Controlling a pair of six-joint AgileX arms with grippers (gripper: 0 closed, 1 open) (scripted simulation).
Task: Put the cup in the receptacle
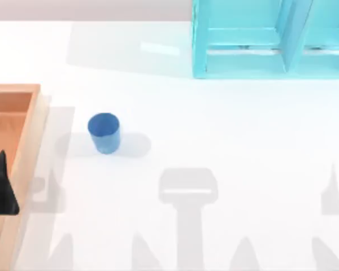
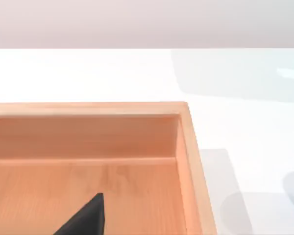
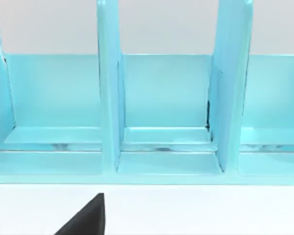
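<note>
Cup stands to the right of the left claw — the left arm is the nearer one.

The small plain blue cylindrical cup stands upright on the white desk, just right of the large shallow wooden-rimmed tray and apart from it. The left claw hovers over the tray's floor — empty, as far as I can judge, though its opening cannot be told. The right claw faces the turquoise shelf unit, well away.

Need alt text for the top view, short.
A blue cup stands upright on the white table, just right of a wooden tray at the left edge. The left claw hangs over the tray; a turquoise shelf unit sits at the back.
</note>
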